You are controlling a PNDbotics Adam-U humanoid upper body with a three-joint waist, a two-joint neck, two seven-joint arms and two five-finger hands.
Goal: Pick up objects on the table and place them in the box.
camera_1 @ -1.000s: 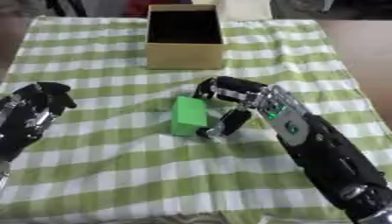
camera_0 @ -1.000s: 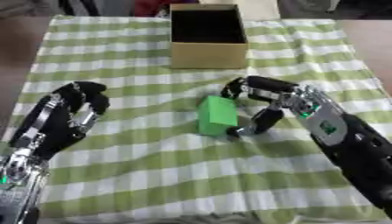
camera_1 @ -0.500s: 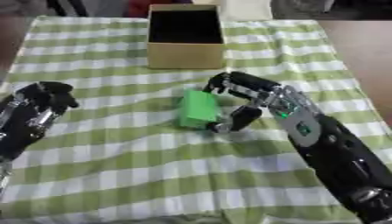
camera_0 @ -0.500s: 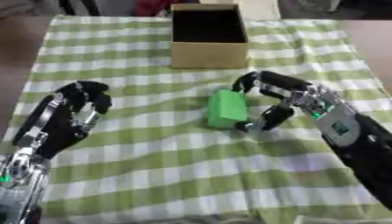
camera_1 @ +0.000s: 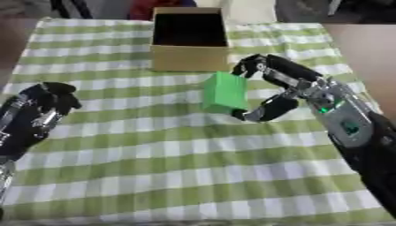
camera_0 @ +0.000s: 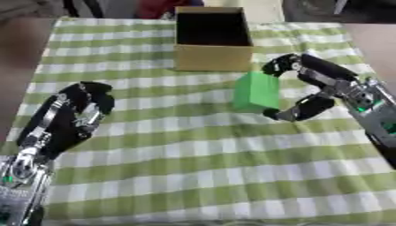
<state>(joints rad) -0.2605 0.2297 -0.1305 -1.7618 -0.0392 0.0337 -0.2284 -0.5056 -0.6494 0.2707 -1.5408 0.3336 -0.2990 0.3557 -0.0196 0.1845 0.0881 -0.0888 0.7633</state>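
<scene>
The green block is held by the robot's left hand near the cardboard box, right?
Not the left. The right hand holds the green block, fingers on top and thumb below, near the cardboard box. The right eye view shows it. The left hand holds nothing.

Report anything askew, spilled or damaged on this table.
Nothing stands out. The green block is pinched in the right hand near the open cardboard box, which stands upright on the checked cloth. The left hand rests curled at the left.
</scene>
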